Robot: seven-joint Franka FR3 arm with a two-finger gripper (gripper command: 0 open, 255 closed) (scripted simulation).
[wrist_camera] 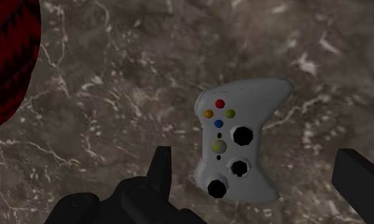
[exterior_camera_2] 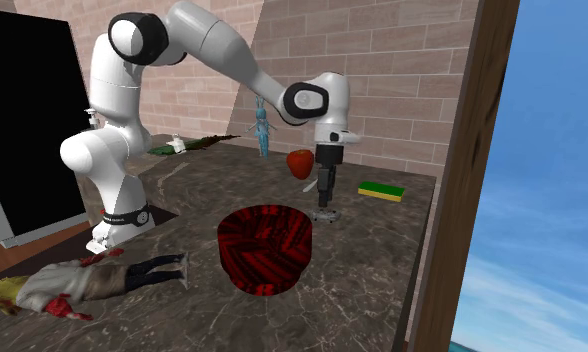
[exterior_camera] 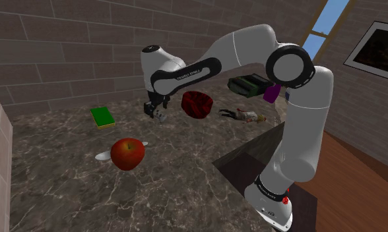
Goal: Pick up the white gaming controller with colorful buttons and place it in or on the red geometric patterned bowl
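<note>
End effector (wrist_camera: pixel 252 154) (fingers (wrist_camera: pixel 160 168) apart) above smooth, two-horned white controller (wrist_camera: pixel 243 137).

The white arm (exterior_camera: pixel 247 45) has dark joints (exterior_camera: pixel 289 66), black fingers (wrist_camera: pixel 161 168).

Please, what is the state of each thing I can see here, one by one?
Controller: face up on the counter, not held.
Gripper: open, on both sides of the controller, not touching it.
Bowl: upright, empty.
Apple: whole, resting on the counter.
Sponge: lying flat.
Doll: lying down.
</note>
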